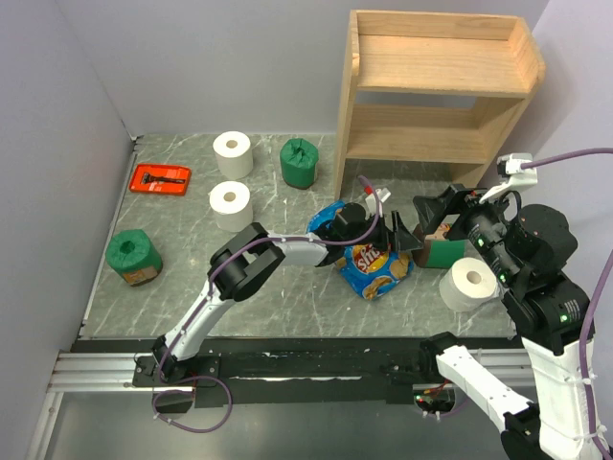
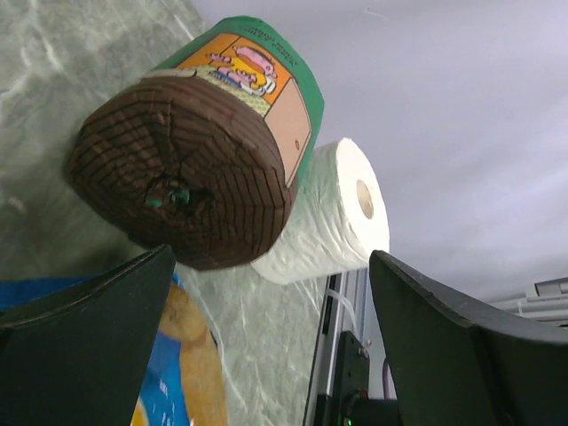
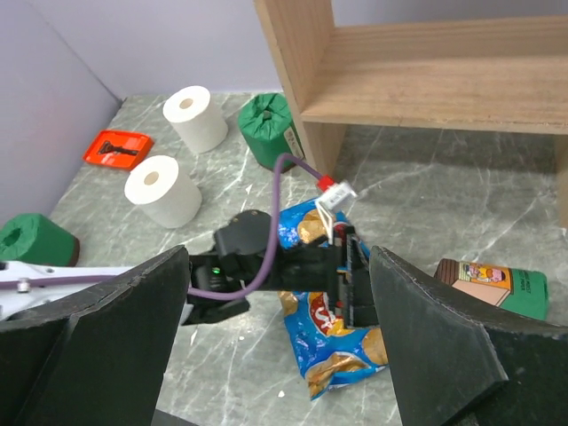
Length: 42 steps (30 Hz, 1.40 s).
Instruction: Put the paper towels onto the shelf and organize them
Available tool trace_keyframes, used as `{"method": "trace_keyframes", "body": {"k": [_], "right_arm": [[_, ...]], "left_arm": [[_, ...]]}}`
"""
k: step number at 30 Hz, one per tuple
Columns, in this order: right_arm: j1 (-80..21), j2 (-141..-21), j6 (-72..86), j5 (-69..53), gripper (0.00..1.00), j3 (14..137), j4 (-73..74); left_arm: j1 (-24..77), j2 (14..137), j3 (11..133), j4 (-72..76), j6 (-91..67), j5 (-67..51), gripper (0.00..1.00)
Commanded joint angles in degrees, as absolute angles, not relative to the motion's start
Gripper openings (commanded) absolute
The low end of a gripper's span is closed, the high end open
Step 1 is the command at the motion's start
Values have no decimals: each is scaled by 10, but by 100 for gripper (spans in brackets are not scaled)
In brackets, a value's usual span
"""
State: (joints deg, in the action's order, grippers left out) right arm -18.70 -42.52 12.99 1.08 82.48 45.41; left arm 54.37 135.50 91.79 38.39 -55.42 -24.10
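Six rolls (image 1: 230, 204): none on shelf (image 1: 431, 144).
Green roll (image 2: 191, 160): tipped, just before shelf.
Left gripper (image 1: 404, 235): spread, empty; should straddle it squarely.
Right gripper (image 1: 439, 206): spread, empty, near shelf.

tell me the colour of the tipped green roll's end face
Dark brown with a fine grid pattern on the green roll; it shows clearest in the left wrist view.

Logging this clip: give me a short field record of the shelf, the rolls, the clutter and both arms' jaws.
shelf: light wooden two-tier shelf, holding nothing
white: three plain white paper towel rolls on the table
green: two green-wrapped rolls upright, third green-wrapped roll on its side
left gripper: jaws open, facing the tipped roll
right gripper: jaws open
clutter: blue chip bag, red flat tray
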Motion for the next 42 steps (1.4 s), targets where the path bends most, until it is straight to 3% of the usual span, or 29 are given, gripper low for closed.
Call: {"method": "trace_keyframes", "body": {"k": [1, 14, 23, 27, 37, 42], "right_arm": [[-185, -403, 126, 5, 89, 830, 435], [-185, -382, 124, 3, 89, 820, 432], [-185, -381, 122, -13, 89, 810, 423], [-185, -381, 122, -16, 89, 804, 417], [-185, -382, 120, -16, 90, 803, 415], [-185, -380, 119, -14, 90, 802, 412]], "left_arm": [[552, 1381, 961, 439, -559, -231, 97], [569, 1454, 1044, 441, -563, -195, 97], [573, 1480, 1083, 461, -565, -199, 91], [574, 1486, 1092, 468, -570, -196, 84], [577, 1513, 1133, 453, -570, -192, 83], [577, 1517, 1143, 466, -573, -200, 70]]}}
